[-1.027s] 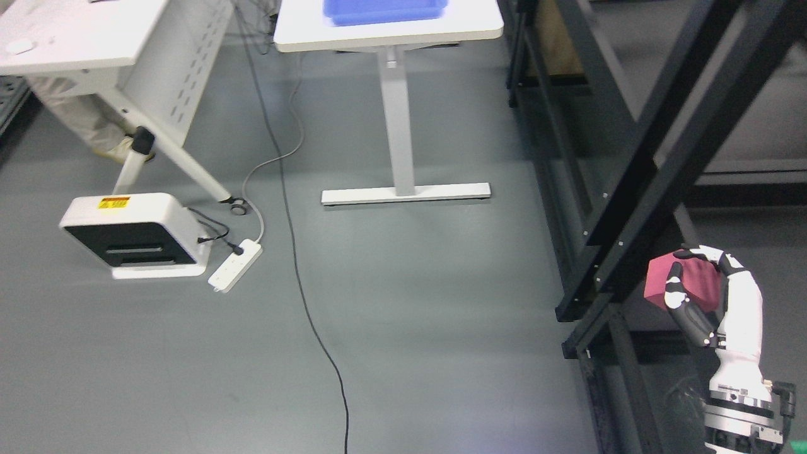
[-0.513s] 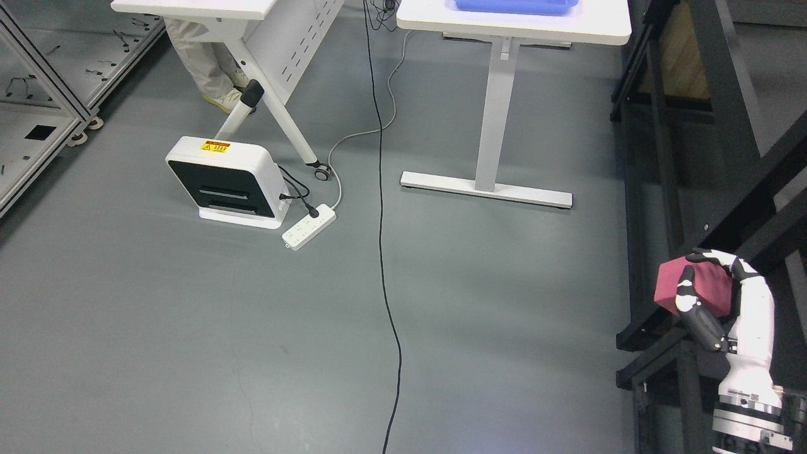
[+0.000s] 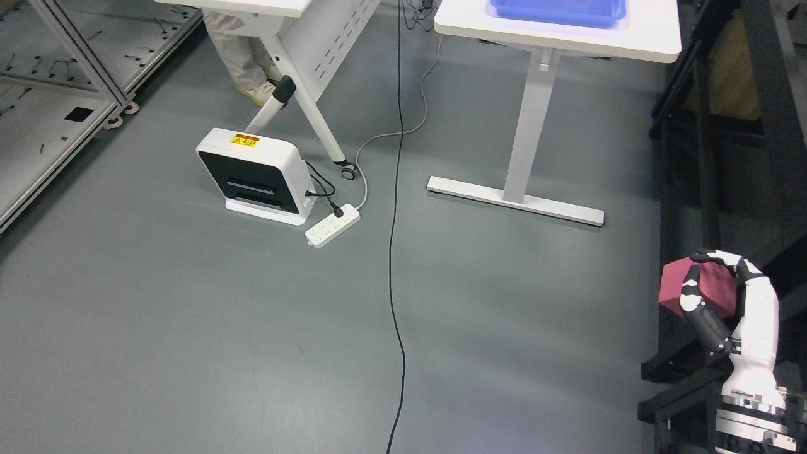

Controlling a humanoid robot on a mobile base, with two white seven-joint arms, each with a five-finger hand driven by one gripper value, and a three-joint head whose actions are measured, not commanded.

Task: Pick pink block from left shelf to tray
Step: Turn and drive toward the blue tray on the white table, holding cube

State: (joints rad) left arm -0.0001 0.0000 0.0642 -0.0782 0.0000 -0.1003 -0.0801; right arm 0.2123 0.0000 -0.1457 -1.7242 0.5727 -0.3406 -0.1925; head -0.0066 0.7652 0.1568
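One hand shows, the right hand, at the lower right beside the dark shelf frame. Its fingers curl over the pink block while the thumb presses its near face, gripping it above the floor. The blue tray sits well apart on a white table.

The right hand, entering from the lower right corner, grips a dark pink block, thumb across its front and fingers curled over its top. Far above the hand, a blue tray sits on a white counter. Black shelving stands just beside the hand.
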